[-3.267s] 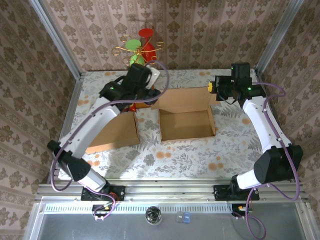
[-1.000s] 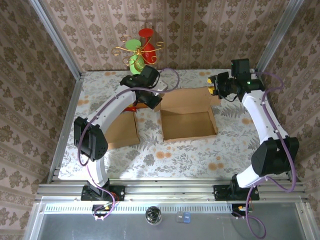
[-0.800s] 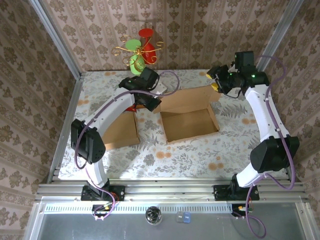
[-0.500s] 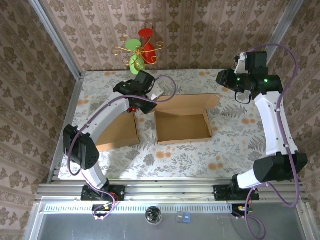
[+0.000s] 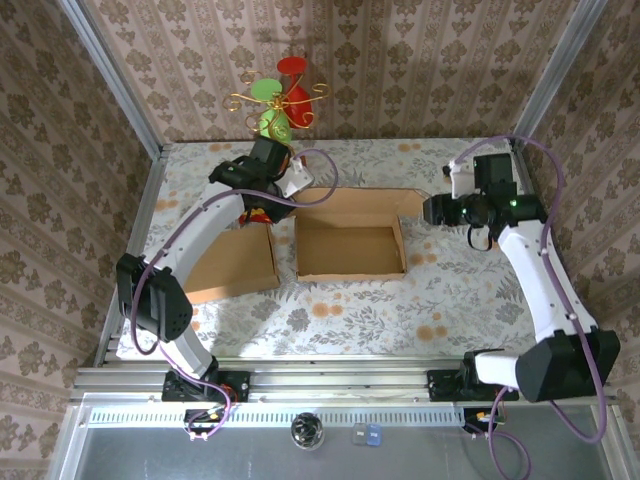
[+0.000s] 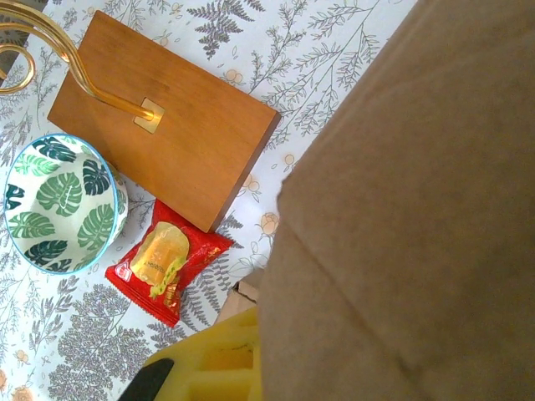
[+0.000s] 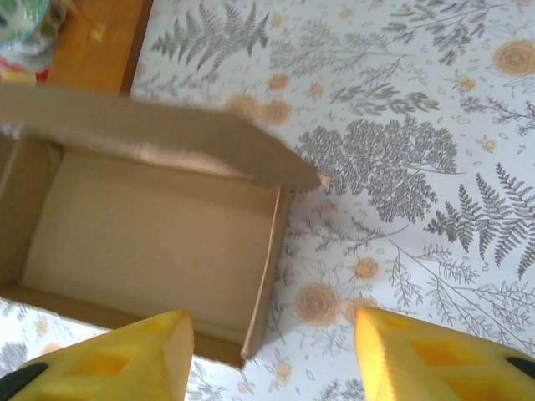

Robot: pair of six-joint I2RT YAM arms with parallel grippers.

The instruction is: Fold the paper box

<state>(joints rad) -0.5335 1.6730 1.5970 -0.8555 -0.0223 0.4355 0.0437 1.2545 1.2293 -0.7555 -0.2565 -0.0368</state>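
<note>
The brown paper box (image 5: 350, 248) lies open at the table's middle, its long back flap (image 5: 362, 201) raised. My left gripper (image 5: 290, 186) is shut on the flap's left end. In the left wrist view the flap's cardboard (image 6: 418, 217) presses against one yellow finger (image 6: 209, 368). My right gripper (image 5: 431, 210) hovers open just right of the box. From the right wrist, the right gripper (image 7: 276, 351) straddles the box's right wall (image 7: 269, 267) without touching it, the flap (image 7: 159, 134) beyond.
A second brown cardboard piece (image 5: 235, 266) lies left of the box. A wooden stand base (image 6: 163, 125), a leaf-patterned bowl (image 6: 58, 200) and a red snack packet (image 6: 167, 259) sit at the back left. Red and green cups (image 5: 283, 95) hang above. Metal rails edge the table.
The box has slid left with my left gripper still on the flap. My right gripper has let go of the flap's right end, opened and drawn back toward the near right.
</note>
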